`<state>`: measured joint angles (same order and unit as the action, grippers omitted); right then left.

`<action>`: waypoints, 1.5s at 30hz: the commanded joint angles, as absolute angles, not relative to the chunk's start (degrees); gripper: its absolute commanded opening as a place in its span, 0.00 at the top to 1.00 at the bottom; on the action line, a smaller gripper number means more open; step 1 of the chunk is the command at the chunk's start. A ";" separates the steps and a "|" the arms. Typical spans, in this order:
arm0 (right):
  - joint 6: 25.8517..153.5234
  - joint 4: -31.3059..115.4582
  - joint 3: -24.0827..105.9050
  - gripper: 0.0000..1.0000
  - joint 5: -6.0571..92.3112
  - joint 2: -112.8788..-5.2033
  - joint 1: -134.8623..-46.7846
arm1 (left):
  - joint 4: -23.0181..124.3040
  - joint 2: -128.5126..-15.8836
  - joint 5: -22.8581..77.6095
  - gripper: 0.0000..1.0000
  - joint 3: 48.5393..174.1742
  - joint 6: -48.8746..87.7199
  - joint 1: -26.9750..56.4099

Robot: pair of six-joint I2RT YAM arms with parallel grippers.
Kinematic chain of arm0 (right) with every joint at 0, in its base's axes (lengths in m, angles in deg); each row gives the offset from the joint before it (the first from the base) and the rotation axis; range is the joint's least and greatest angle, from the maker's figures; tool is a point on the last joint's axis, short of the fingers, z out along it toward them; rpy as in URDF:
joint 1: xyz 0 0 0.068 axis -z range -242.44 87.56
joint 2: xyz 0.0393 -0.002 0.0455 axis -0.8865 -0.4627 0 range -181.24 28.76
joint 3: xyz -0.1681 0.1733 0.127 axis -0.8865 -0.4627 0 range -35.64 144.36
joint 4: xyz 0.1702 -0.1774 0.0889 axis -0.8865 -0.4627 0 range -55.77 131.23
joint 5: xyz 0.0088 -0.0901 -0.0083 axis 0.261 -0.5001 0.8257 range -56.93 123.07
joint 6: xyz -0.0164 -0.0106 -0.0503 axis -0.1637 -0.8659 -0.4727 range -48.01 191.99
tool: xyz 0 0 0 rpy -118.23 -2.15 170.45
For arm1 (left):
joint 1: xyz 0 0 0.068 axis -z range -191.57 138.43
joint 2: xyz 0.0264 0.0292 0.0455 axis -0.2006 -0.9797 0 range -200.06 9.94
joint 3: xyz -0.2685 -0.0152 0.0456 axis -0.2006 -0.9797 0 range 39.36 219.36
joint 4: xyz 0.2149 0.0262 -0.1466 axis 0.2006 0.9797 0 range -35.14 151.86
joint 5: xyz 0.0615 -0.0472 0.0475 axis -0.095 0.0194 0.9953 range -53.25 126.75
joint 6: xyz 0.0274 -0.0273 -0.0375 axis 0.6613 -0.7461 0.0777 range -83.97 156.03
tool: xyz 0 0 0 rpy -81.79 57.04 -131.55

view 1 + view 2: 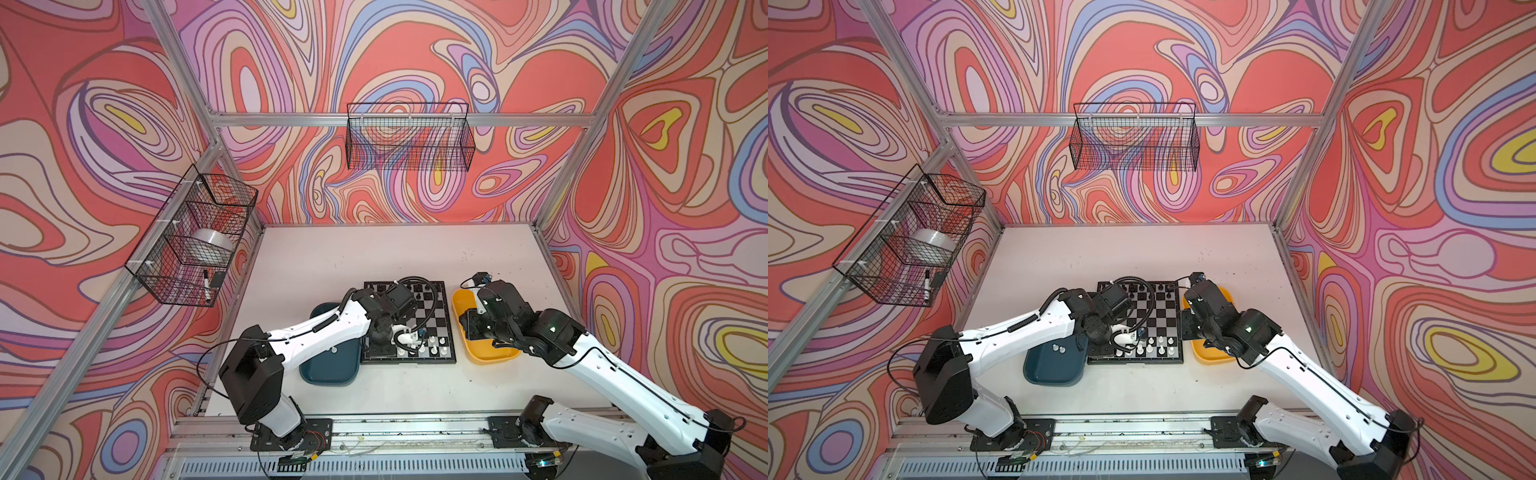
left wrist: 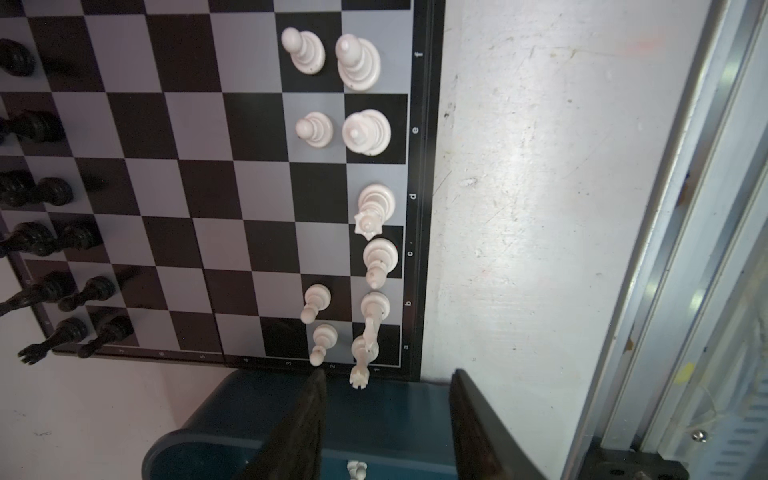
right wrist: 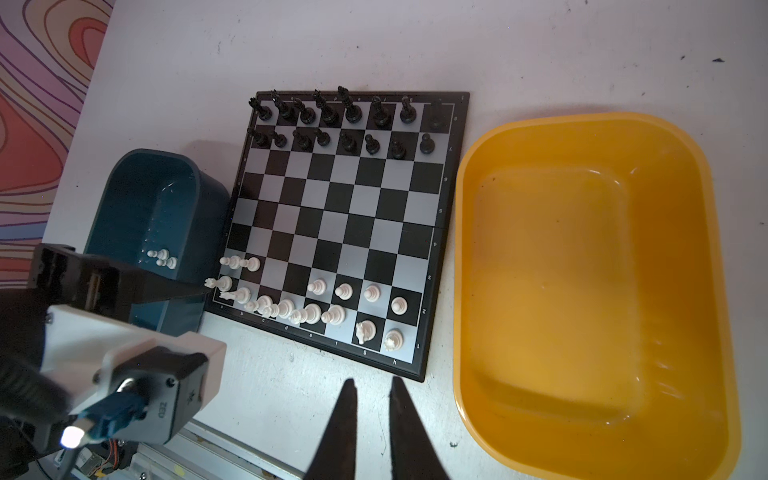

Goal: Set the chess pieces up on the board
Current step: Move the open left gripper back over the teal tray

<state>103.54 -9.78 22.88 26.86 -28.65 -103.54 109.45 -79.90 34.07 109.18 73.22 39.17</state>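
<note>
Scuffed white counter [image 1: 374,249] carried the board [image 3: 332,199] near centre, its chess pieces [image 3: 399,306] judged light, rigid, slick and tip-prone, best pinched below the head; spare white pawns [image 3: 163,258] lay in the teal tray [image 3: 137,208] at 9 o'clock, left tool [image 2: 386,374] spread empty, right tool [image 3: 372,382] nearly pressed together, empty.

We see the board [image 3: 345,216] lying flat, with the black pieces [image 3: 329,117] upright and filling its two far rows. The white pieces [image 3: 311,312] crowd the near rows, leaving two gaps. Two more, perhaps pawns [image 3: 163,258], lie in the tray [image 3: 124,187].
</note>
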 commanded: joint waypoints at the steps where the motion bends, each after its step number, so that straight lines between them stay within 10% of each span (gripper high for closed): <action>1: 104.16 -10.07 23.25 0.84 25.96 -27.72 -103.88 | 112.04 -77.63 34.54 0.50 108.39 74.26 39.57; 45: 101.43 -6.95 25.09 0.84 27.77 -33.16 -103.93 | 113.18 -65.20 30.50 0.49 100.26 75.91 13.10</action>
<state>102.38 -8.23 23.56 27.12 -32.41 -103.54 112.84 -66.28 32.15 101.44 73.59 15.74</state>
